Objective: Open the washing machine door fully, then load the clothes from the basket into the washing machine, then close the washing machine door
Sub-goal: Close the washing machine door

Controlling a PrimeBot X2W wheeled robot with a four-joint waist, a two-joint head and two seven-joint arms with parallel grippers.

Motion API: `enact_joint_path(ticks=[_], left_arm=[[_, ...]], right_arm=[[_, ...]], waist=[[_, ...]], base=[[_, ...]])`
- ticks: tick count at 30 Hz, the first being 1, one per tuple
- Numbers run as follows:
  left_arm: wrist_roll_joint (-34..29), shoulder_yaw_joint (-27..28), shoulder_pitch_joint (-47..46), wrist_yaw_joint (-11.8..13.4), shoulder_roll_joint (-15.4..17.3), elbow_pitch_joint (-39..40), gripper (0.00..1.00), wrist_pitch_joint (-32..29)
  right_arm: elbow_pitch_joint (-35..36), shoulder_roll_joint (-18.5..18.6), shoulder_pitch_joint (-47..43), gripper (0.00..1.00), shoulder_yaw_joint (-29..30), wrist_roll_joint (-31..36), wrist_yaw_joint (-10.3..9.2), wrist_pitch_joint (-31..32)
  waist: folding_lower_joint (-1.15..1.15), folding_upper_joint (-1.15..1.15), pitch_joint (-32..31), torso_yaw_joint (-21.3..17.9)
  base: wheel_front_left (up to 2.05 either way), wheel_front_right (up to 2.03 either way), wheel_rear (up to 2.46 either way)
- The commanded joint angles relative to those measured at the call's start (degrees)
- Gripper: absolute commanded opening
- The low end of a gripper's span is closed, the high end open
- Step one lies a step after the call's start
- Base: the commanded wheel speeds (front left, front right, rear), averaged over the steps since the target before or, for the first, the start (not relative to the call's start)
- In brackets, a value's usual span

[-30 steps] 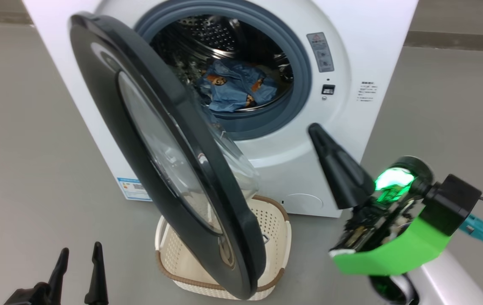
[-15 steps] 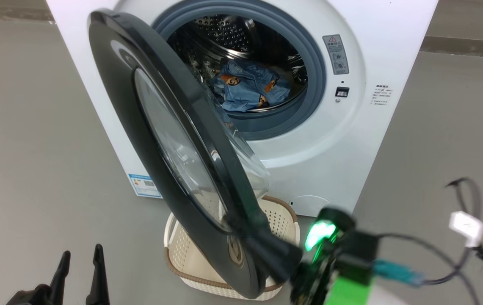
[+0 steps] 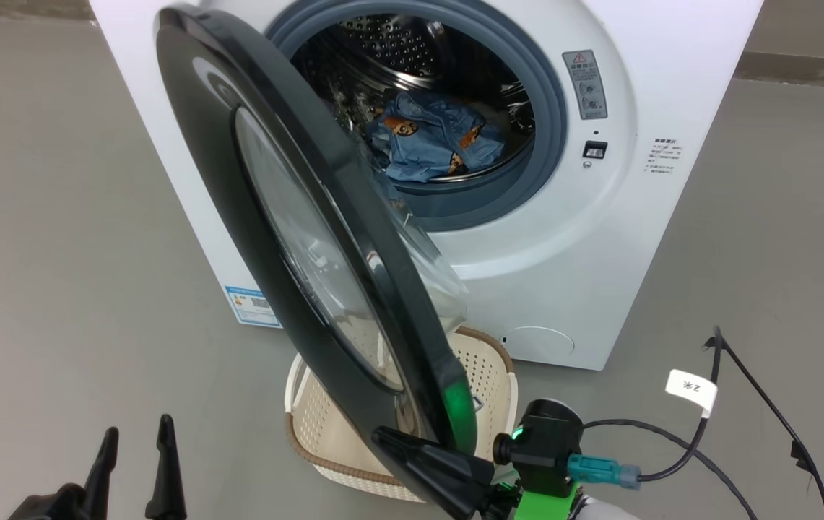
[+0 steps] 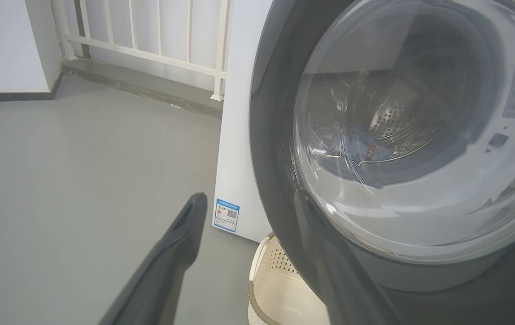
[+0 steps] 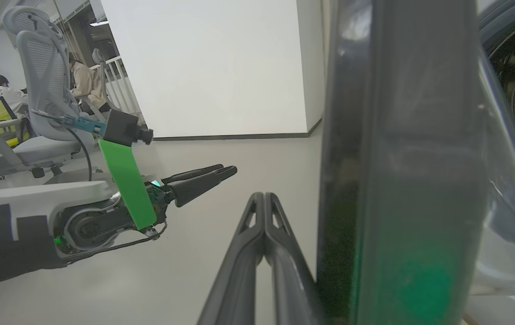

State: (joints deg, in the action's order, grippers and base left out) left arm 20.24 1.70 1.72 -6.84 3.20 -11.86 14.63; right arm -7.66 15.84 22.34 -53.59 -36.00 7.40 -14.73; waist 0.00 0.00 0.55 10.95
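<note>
Seen from the head, the washing machine door (image 3: 325, 289) stands half swung out from the washing machine (image 3: 599, 238), hinged on the robot's left. Behind the door, low in the drum, lie the clothes (image 3: 433, 141), so loading looks done. The basket (image 3: 487, 361) sits under the door's lower rim, and what shows of it is bare. The right gripper (image 3: 386, 438) is clenched on nothing, its joined fingers laid against the door's lower outer rim. They are probably touching it, though the angle leaves that unsure. Fingers pressed into one blade suit a push, so I judge this to be the closing step. The left gripper (image 3: 136, 433) waits well clear of the door on its outer side, fingers spread and empty.

From the left wrist, the door's glass bulges close, with the clothes dimly visible through it.

From the right wrist, the closed fingers sit just beside the door's edge, on its outer side, placed to press it toward the drum.
</note>
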Motion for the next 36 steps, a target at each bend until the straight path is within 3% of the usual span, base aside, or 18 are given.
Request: enact_joint_path(ticks=[1, 9, 22, 36], left_arm=[[0.5, 2.1, -3.0, -0.2, 0.6, 0.9, 1.00, 0.4], [0.7, 2.2, -3.3, -0.3, 0.4, 0.9, 1.00, 0.4], [1.1, 2.6, -5.3, -0.5, 0.8, 2.0, 1.00, 0.4], [1.9, 2.0, -10.7, -0.6, 1.6, 3.9, 1.00, 0.4]], right_arm=[[0.6, -0.7, 1.0, 0.00, -0.4, -0.6, 0.09, -0.3], [-3.7, 0.2, 1.2, 0.00, 1.8, -1.6, 0.09, -0.3], [-5.9, 3.2, 1.6, 0.00, 18.0, 1.3, 0.09, -0.3], [-8.6, 5.8, 10.6, 0.00, 29.4, 4.0, 0.09, -0.3]], waist=[[0.00, 0.00, 0.1, 0.0], [0.00, 0.00, 0.5, 0.4], [0.00, 0.00, 6.6, -0.5], [0.00, 0.00, 17.0, -0.8]], base=[[0.00, 0.00, 0.00], [0.00, 0.00, 0.00], [0.00, 0.00, 0.00], [0.00, 0.00, 0.00]])
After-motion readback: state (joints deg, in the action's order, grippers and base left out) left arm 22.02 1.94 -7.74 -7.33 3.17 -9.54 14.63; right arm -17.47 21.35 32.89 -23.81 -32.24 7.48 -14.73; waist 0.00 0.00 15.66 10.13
